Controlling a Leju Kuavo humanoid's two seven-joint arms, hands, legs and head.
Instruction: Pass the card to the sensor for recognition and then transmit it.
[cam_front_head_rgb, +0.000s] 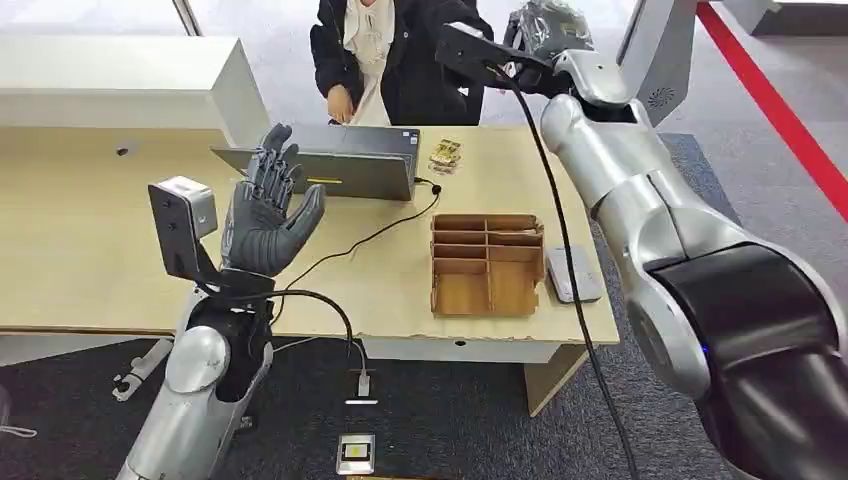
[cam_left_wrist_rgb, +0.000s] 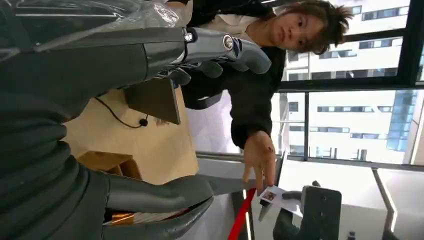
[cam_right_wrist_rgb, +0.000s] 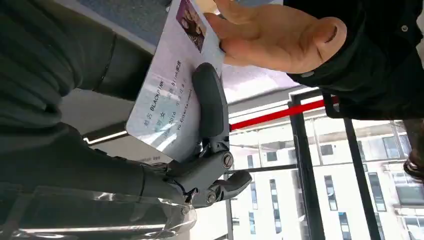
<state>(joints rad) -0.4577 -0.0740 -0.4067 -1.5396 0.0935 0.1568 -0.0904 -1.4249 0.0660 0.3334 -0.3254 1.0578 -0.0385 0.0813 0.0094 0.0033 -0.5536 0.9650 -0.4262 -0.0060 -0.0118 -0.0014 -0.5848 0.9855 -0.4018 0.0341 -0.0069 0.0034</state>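
Under a dark finger of the right hand (cam_right_wrist_rgb: 150, 165), card (cam_right_wrist_rgb: 170, 100), person's hand (cam_right_wrist_rgb: 280, 37) touching its far end

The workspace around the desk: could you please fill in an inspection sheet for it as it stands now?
Surface: light wooden desk, mostly bare on the robot's left side.
Job's things: card held in the right hand; a person's hand is at its far end. Grey sensor pad beside the wooden organiser.
Clutter: laptop, small packet.
Hands: left hand raised, fingers spread, holding nothing; right hand grips the card.
Cables: black cable across the desk from the laptop; another along the right arm.
Surroundings: person behind the desk, windows, red floor line.
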